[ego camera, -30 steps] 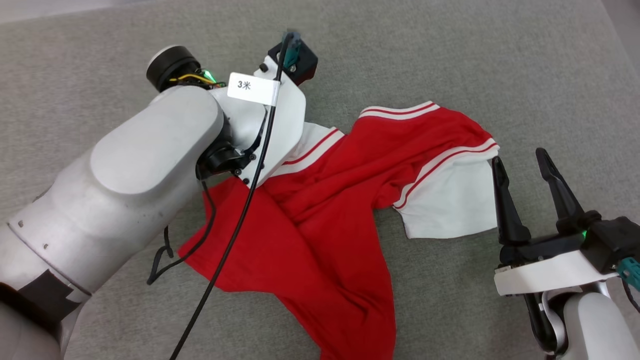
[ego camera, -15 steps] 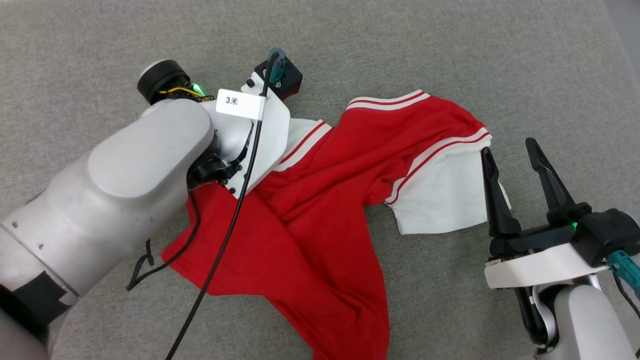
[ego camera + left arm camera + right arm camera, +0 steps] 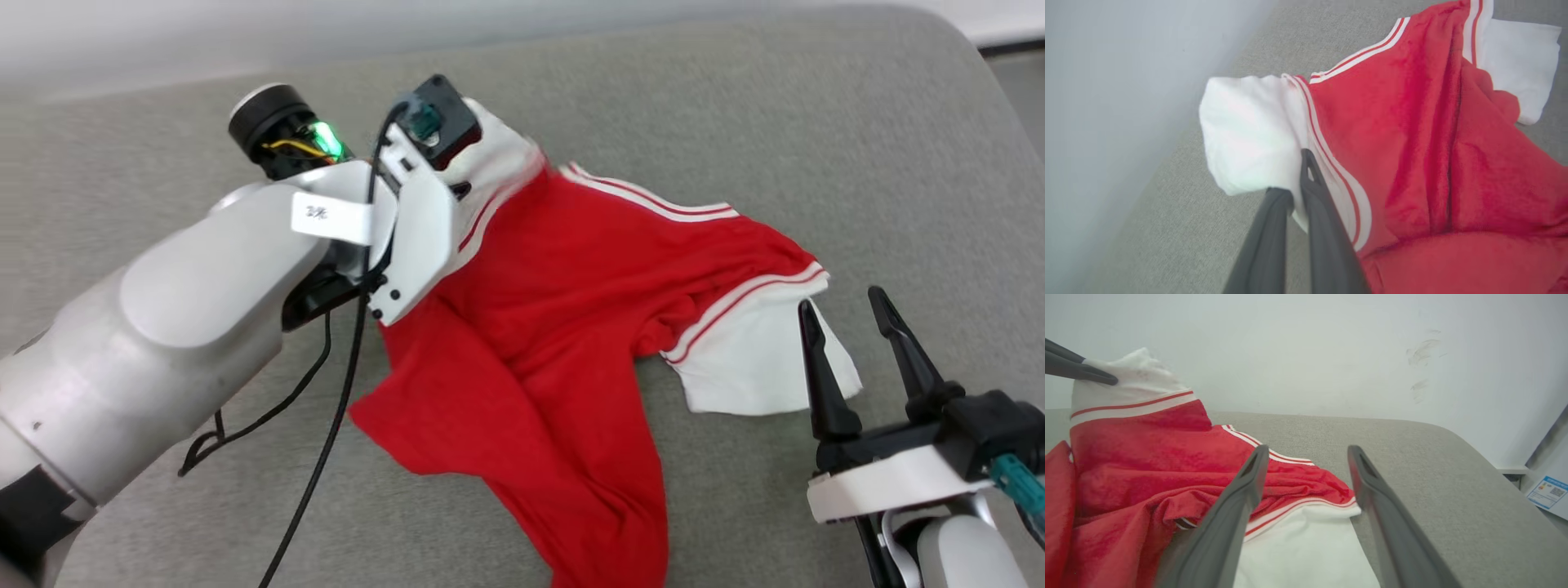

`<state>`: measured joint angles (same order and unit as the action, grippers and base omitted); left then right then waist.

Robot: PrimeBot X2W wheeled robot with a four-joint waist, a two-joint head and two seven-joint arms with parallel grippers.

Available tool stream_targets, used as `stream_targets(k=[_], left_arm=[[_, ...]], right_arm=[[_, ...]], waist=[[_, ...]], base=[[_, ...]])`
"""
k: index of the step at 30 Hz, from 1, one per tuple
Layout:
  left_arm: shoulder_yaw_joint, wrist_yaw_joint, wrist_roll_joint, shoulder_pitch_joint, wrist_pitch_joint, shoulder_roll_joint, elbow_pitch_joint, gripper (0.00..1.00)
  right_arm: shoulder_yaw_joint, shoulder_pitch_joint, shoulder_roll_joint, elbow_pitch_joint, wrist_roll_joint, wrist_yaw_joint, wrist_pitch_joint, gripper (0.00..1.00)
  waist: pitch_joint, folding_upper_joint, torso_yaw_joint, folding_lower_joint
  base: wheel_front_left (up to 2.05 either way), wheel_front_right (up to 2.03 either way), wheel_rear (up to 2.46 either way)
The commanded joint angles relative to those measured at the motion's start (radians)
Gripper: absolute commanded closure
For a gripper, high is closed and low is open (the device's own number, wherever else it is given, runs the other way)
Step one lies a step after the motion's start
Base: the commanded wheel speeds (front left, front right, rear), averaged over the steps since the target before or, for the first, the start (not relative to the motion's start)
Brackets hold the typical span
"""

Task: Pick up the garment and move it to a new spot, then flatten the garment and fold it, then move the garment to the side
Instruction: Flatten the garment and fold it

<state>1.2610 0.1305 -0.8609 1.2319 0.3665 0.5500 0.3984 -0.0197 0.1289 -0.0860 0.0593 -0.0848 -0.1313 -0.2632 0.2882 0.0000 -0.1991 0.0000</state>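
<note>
my head camera looks forward and down at the shirt (image 3: pixel 563 327) on the grey pad (image 3: pixel 735 122). my left wrist camera sits close over one white sleeve (image 3: pixel 1245 130); my right wrist camera looks low across the pad toward the wall (image 3: pixel 1306 347), sharing that sleeve (image 3: pixel 1126 384).

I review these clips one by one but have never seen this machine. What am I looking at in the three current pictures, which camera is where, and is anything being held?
This is a two-armed robot working over a grey padded surface. The head view looks down from the robot's head. The other two come from cameras on its wrists, each looking along that arm's own two dark fingers.

A red garment with white sleeves lies crumpled on the surface. The left gripper is shut on one white sleeve, pinching the cloth and lifting it. The right wrist view shows that same pinch from the side. The right gripper is open and holds nothing, its fingers either side of the edge of the other white sleeve.
</note>
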Motion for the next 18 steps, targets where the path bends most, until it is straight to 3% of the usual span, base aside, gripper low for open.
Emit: stream_targets(k=[1, 9, 18], left_arm=[[-0.004, -0.007, -0.003, -0.028, -0.018, 0.009, -0.005, 1.0], [-0.058, -0.107, -0.043, -0.165, -0.145, 0.143, -0.084, 1.0], [-0.11, -0.231, -0.158, -0.382, -0.238, 0.313, -0.118, 1.0]], right_arm=[[0.001, -0.014, -0.006, 0.002, 0.006, 0.001, -0.002, 0.0], [0.008, -0.064, -0.01, 0.005, 0.009, 0.001, -0.002, 0.0], [0.006, -0.072, -0.011, 0.008, 0.006, 0.001, -0.002, 0.0]], waist=[[-0.056, 0.0, 0.055, 0.0], [-0.125, 0.0, 0.14, 0.0], [-0.129, 0.0, 0.178, 0.0]], base=[[0.0, 0.0, 0.0], [0.0, 0.0, 0.0], [0.0, 0.0, 0.0]])
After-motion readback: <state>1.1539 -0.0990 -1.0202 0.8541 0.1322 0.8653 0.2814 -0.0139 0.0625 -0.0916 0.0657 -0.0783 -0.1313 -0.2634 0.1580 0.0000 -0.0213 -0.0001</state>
